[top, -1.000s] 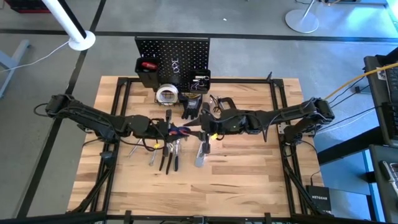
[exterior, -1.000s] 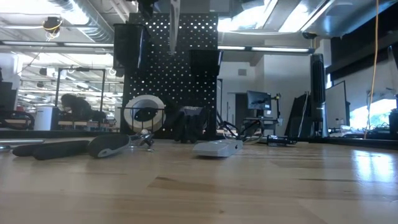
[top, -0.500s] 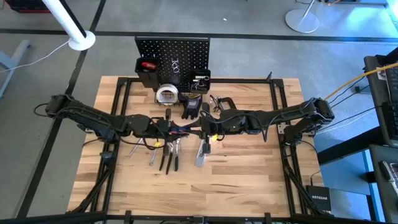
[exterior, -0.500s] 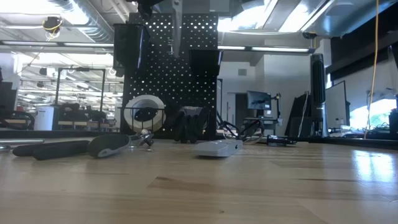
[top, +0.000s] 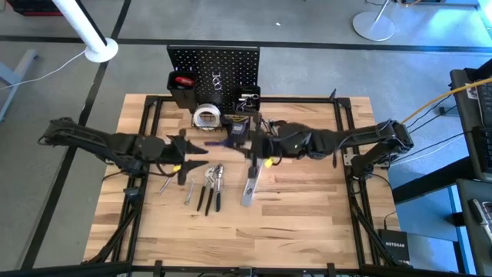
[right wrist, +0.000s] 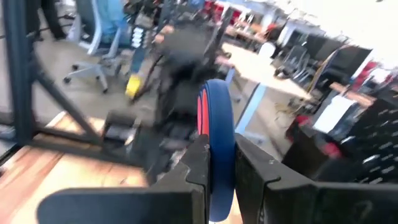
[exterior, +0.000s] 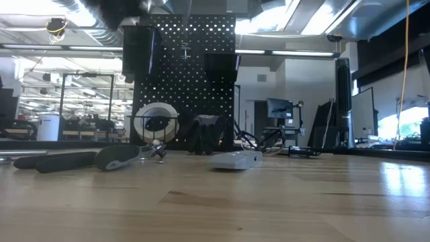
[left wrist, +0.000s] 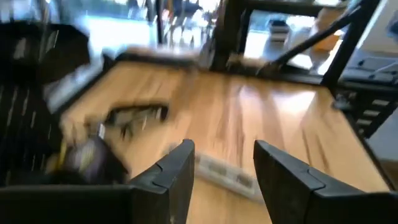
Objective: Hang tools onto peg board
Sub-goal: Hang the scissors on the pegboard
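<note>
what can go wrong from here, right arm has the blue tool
1. The right gripper pinches the blue-handled tool only on its thin edge; it might pivot or slip in transit.
2. The open left gripper sits close by mid-table; the arms could clip each other.
3. The tape roll and gloves crowd the foot of the peg board.

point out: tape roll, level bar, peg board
tape roll [top: 205, 117], high view, on its pale top face.
level bar [top: 250, 187], high view, middle of the silver bar.
peg board [top: 214, 61], high view, bare perforated panel.
</note>
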